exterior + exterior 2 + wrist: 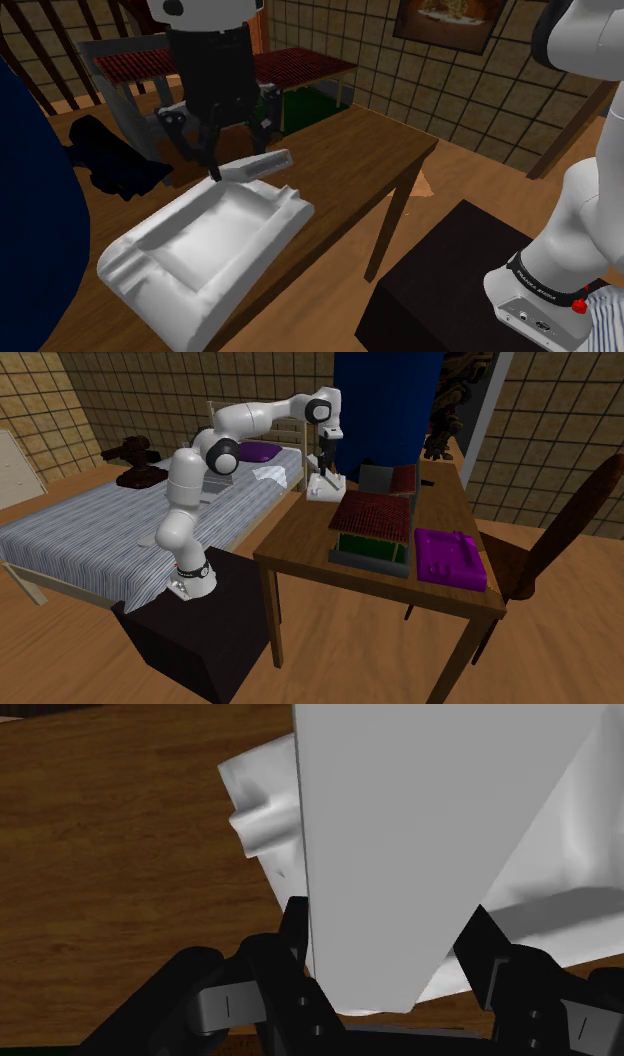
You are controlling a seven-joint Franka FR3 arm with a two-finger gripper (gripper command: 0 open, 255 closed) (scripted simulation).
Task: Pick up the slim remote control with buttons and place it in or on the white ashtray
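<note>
The remote (257, 164) is drawn as a plain pale grey slab, and no buttons can be made out on it. My gripper (214, 168) is shut on one end of it, so it juts out tilted toward the shoulder view's right. It hangs just above the far rim of the white ashtray (210, 245), a broad square dish on the wooden table (360, 165). In the wrist view the remote (400, 854) stands clasped between both black fingers (293, 932), with the ashtray (258, 809) right below. The second exterior view shows the gripper (322, 470) over the ashtray (326, 486) at the table's far corner.
A dark lumpy object (110, 155) lies on the table left of the ashtray. Behind the gripper stand a grey rack (120, 60) and a red-topped green box (372, 522). A purple tray (450, 557), a chair (560, 542) and a bed (90, 537) are nearby. The table edge (330, 260) drops toward my black stand (450, 290).
</note>
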